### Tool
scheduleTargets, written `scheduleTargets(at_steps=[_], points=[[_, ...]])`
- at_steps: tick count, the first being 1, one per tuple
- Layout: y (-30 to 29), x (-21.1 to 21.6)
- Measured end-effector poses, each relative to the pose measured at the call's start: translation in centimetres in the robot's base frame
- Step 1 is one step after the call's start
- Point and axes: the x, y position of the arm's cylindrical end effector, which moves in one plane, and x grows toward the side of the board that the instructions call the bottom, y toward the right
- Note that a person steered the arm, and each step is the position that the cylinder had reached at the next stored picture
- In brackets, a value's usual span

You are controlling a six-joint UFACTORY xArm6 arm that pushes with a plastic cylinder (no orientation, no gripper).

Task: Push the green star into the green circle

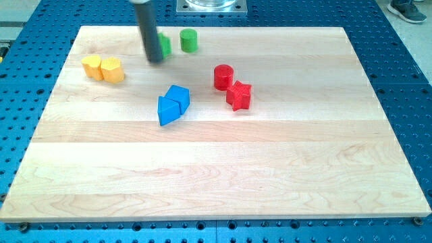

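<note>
Just right of my tip [156, 61] (touching), the green star [165, 45]

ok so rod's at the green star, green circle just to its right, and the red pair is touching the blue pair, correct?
Not quite: the red pair stands apart from the blue pair, bare board between them, per the camera view. The rest holds: my tip is at the green star, with the green circle to its right.

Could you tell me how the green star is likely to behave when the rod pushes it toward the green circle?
The green star, mostly hidden behind my tip, looks rigid and low, so it should slide rather than tip. Its points may make it rotate. The green circle sits close at the view's right, with a gap between.
</note>
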Motion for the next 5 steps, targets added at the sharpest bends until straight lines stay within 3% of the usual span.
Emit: scheduleTargets(at_steps=[1, 2, 3, 5], points=[[-3.7, 0.6], [-8.6, -3.8], [-7.0, -7.4], [0.5, -2.4]])
